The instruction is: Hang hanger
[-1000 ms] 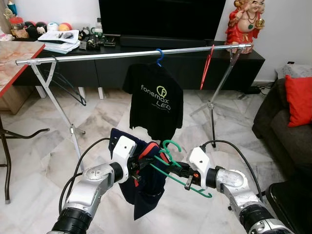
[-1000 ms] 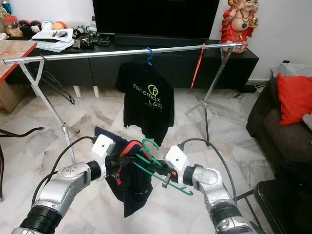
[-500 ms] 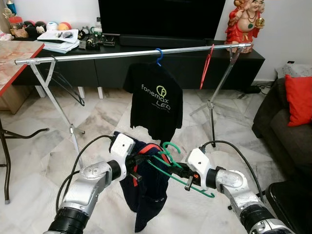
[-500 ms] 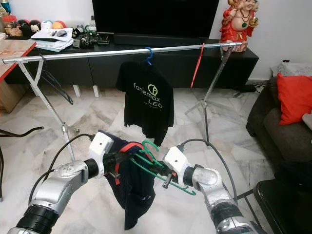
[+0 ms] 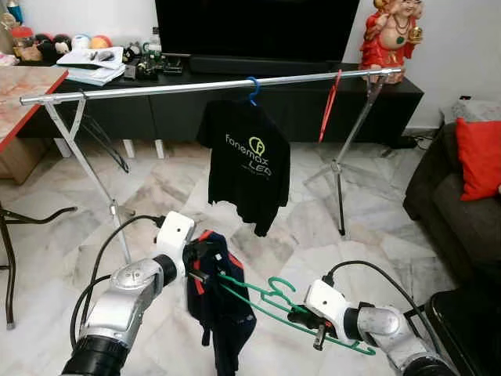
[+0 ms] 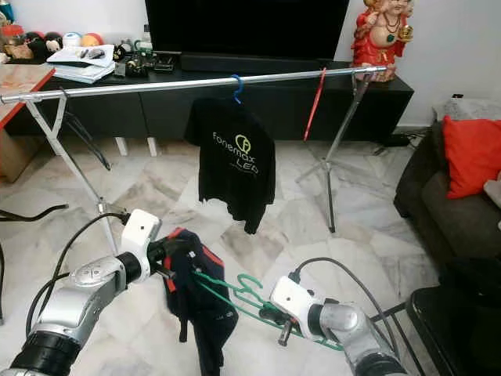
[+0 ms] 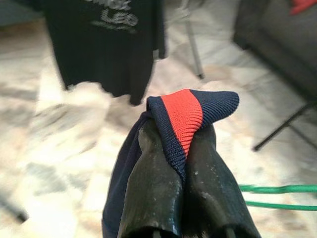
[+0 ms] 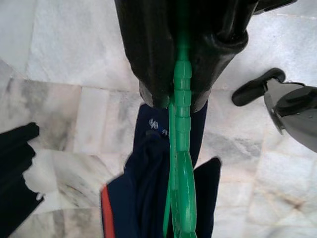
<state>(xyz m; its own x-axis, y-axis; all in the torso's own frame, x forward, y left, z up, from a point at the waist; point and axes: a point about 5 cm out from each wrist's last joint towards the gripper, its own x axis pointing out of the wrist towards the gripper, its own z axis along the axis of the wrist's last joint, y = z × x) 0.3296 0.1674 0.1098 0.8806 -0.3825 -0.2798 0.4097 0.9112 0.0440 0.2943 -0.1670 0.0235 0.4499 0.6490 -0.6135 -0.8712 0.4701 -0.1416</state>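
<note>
Left gripper is pinching the navy shirt by its red-and-navy collar rib, fingers closed tight on the fabric. Right gripper is clamping the green hanger near its neck, jaws shut around the plastic. Hanger is sitting low, between the two grippers, well below the rail; one arm of it is running into the shirt, hook pointing up toward the rack.

Judging from this, shirt is only partly on: it is hanging bunched off the left pinch, not spread across both hanger shoulders. Step in hand is drawing the hanger out of the shirt, not hanging yet.

To do it well:
- left gripper holding the collar open and taut while right is pulling the hanger arm out of the shirt
- letting the shirt slide off the hanger's end
- only then lifting to the rail, aiming for the bare stretch between the black tee and the red hanger, or left of the tee.

Risk: shirt dragging on the marble floor.
</note>
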